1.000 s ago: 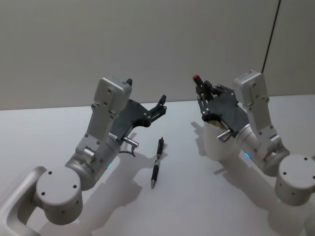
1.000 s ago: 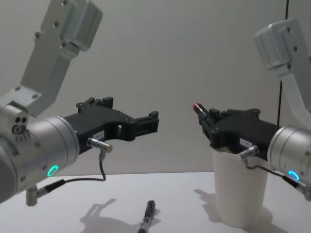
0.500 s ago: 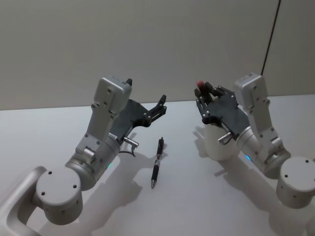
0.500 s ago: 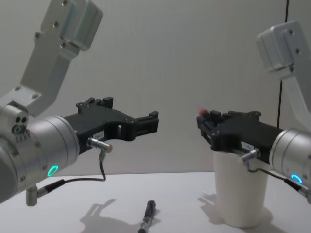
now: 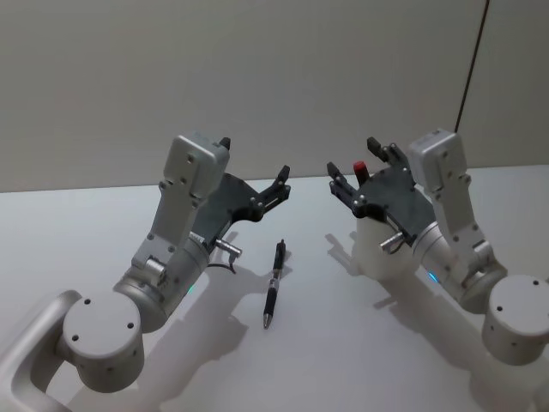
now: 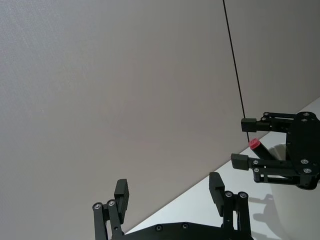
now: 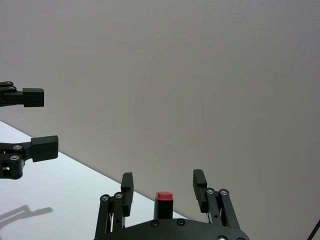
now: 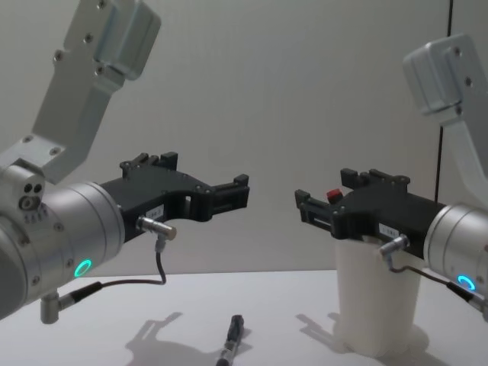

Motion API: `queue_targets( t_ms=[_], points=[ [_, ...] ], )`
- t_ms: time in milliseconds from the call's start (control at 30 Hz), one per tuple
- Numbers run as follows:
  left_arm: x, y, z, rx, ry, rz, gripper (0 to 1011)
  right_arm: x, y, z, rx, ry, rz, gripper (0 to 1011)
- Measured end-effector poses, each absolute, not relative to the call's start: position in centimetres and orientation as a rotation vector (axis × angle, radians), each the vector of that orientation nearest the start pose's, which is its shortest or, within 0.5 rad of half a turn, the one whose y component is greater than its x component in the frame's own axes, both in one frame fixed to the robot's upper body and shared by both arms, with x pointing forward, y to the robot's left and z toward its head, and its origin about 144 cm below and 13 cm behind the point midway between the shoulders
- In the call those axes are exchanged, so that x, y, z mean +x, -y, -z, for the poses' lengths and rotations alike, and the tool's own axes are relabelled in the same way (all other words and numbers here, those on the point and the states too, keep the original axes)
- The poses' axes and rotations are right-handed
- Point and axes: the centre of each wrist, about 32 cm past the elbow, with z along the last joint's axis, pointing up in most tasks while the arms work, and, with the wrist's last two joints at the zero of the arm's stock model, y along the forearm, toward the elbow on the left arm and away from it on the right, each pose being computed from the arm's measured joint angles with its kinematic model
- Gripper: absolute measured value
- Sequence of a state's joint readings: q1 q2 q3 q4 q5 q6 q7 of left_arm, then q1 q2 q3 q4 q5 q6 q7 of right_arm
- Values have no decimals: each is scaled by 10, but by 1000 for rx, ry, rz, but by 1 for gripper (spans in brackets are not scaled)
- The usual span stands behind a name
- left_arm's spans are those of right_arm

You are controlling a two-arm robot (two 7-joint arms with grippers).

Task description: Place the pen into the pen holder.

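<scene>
Grey wall (image 5: 257, 69) behind, white tabletop (image 5: 343, 360) below. Plain white paper cup pen holder (image 8: 377, 305) stands on the table at 3 o'clock from the slim black pen (image 5: 274, 283), which lies flat with its tip toward 6 o'clock. The cup narrows slightly toward its base, with no markings. Red-capped dark pen (image 5: 360, 166) stands in the cup, cap poking out on top. Right gripper (image 5: 354, 167) hangs over the cup mouth, fingers spread either side of the cap, gripping nothing. Left gripper (image 5: 283, 182) hovers at 11 o'clock from the black pen, fingers apart, empty.
</scene>
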State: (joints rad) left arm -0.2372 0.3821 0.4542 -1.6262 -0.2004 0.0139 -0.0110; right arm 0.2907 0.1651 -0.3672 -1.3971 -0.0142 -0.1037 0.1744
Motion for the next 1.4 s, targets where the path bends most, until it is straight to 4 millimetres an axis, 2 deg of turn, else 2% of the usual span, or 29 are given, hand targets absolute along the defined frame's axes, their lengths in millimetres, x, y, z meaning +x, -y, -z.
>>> queue_targets(
  t_ms=[67,167,267,333,633,867,1133,1400],
  points=[
    [492,-198,-1204,61,268,-1124,1001,524,171,-1176,-65,313,1053,744],
    [492,-198,-1204,61,268,-1124,1001,524,171,-1176,-65,313,1053,863],
    [492,-198,-1204,61,268,-1124,1001,524,172,-1177,-63,314,1052,923],
    [492,-198,-1204,61,268,-1124,1001,523,174,-1179,-60,315,1051,1000],
    [492,-198,-1204,61,268,-1124,1001,515,198,-1199,0,298,1046,1001],
    [492,-198,-1204,61,268,-1124,1001,505,235,-1213,65,237,1045,1001],
    [492,-198,-1204,61,268,-1124,1001,496,272,-1216,87,147,1050,1001],
    [492,-198,-1204,61,268,-1124,1001,489,308,-1211,76,39,1062,1002]
  ],
)
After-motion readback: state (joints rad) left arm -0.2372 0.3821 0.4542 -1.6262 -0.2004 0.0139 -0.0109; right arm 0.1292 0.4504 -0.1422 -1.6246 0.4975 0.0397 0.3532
